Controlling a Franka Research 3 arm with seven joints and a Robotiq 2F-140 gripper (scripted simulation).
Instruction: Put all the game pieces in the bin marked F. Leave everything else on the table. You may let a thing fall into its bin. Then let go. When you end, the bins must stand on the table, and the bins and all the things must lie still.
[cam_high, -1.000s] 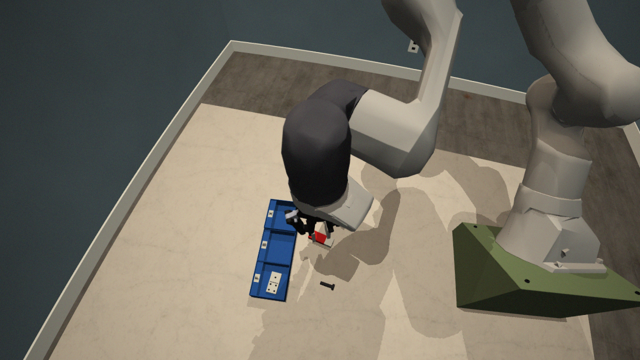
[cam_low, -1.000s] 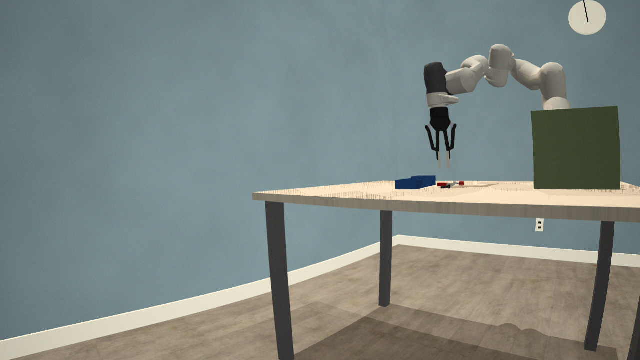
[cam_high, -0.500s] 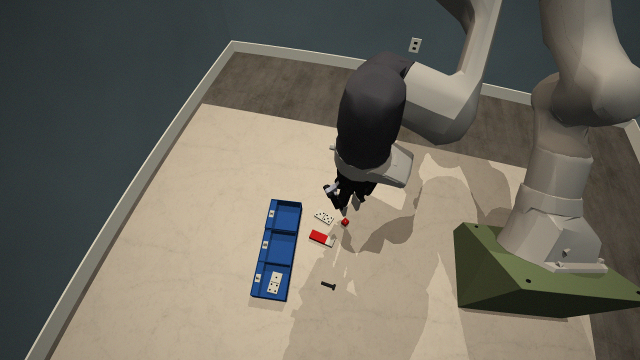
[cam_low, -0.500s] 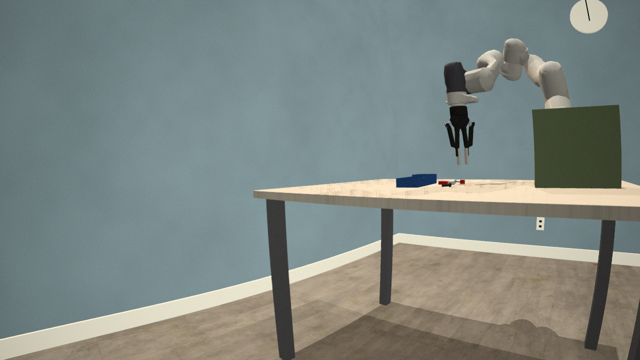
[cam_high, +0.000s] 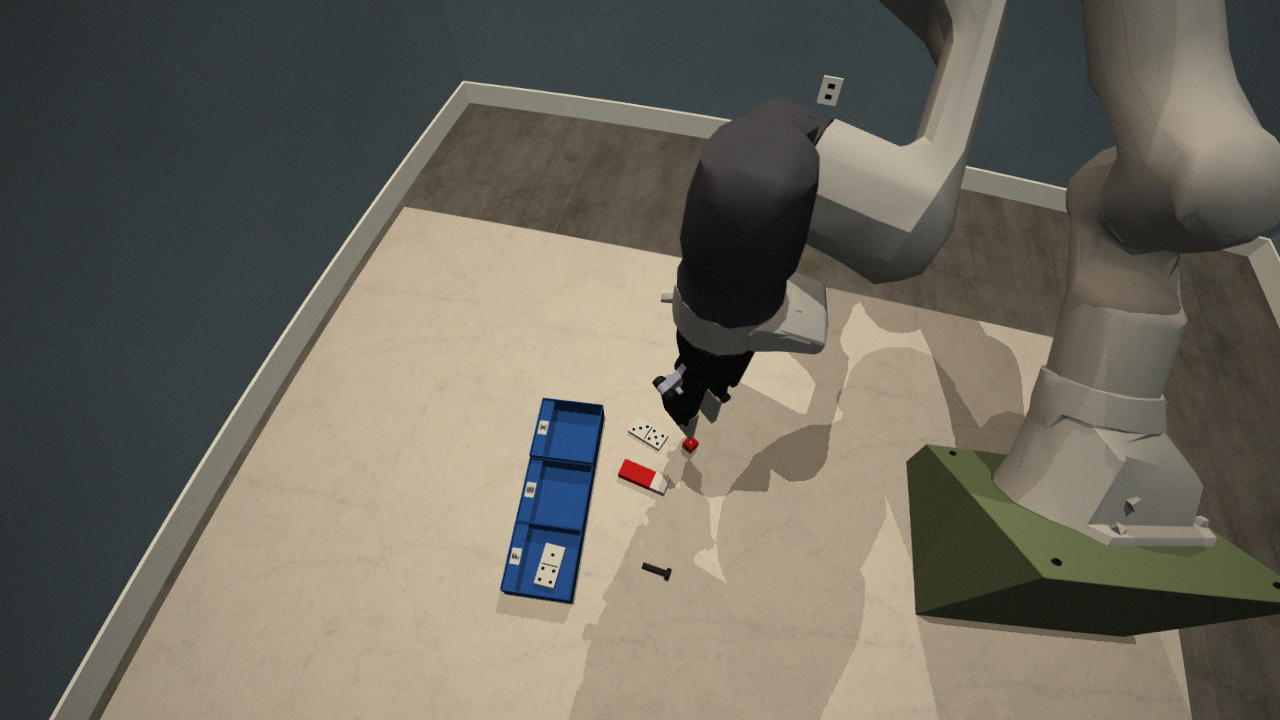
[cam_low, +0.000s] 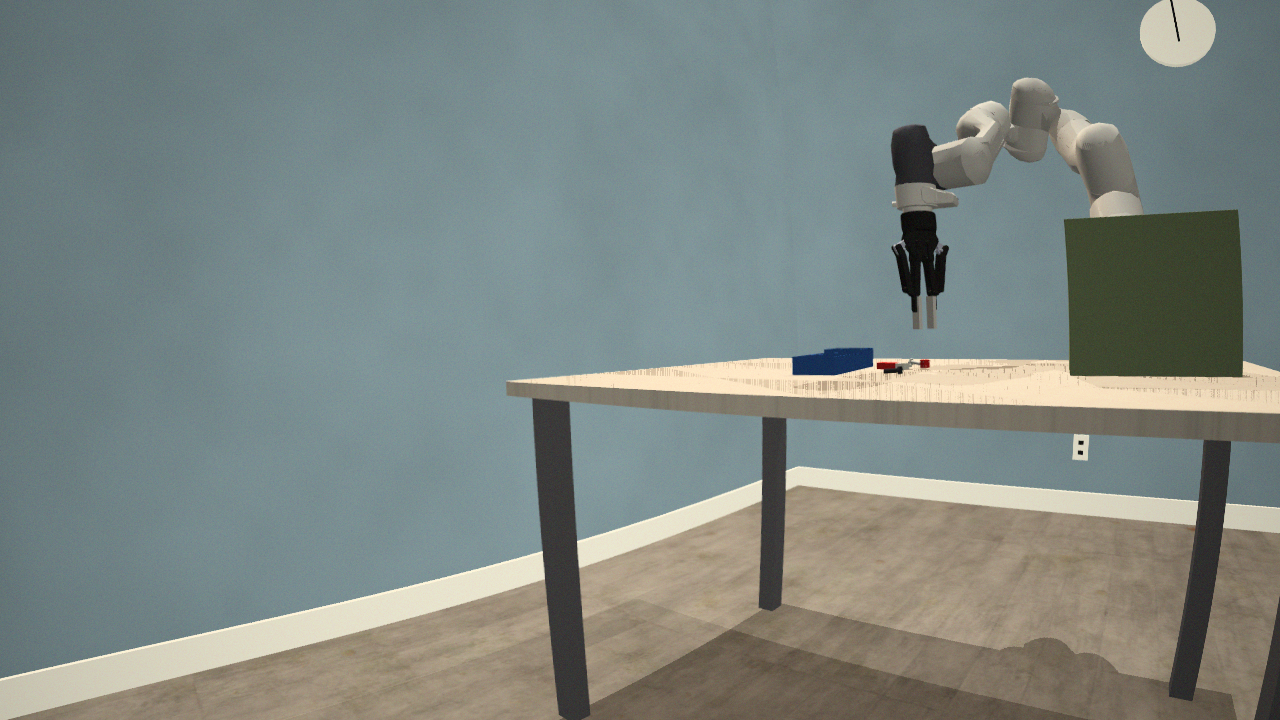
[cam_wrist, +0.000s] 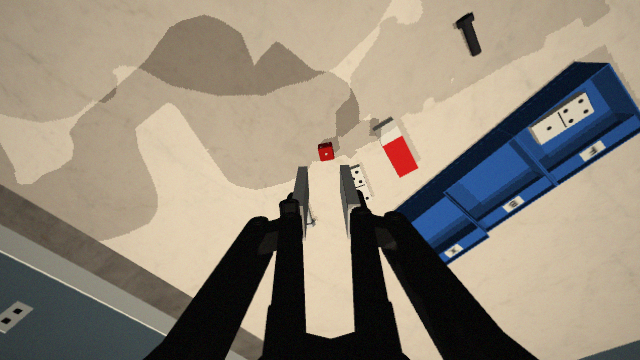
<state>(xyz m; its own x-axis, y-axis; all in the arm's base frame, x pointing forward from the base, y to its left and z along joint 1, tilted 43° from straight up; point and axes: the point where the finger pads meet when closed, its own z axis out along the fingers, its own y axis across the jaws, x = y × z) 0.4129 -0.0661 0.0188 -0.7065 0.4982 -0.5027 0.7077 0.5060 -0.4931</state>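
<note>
My gripper (cam_low: 924, 324) (cam_wrist: 324, 179) is open with a narrow, empty gap, high above the table. A red die (cam_high: 690, 444) (cam_low: 924, 363) (cam_wrist: 326, 151) lies on the table, just beyond the fingertips in the wrist view. A white domino (cam_high: 648, 434) (cam_wrist: 360, 184) lies beside it, partly hidden by the right finger in the wrist view. Another domino (cam_high: 549, 565) (cam_wrist: 570, 114) lies in the blue bin marked F (cam_high: 521, 577) (cam_wrist: 620, 87), at the near end of the row in the top view.
A red and white eraser (cam_high: 637, 473) (cam_low: 886, 365) (cam_wrist: 400, 156) lies near the loose domino and the bins. A black bolt (cam_high: 656, 570) (cam_wrist: 470, 36) lies farther off. A small silvery thing (cam_wrist: 312, 221) is mostly hidden behind the left finger. Bin B (cam_high: 559, 494) adjoins F, with a third bin (cam_high: 572, 436) beyond B.
</note>
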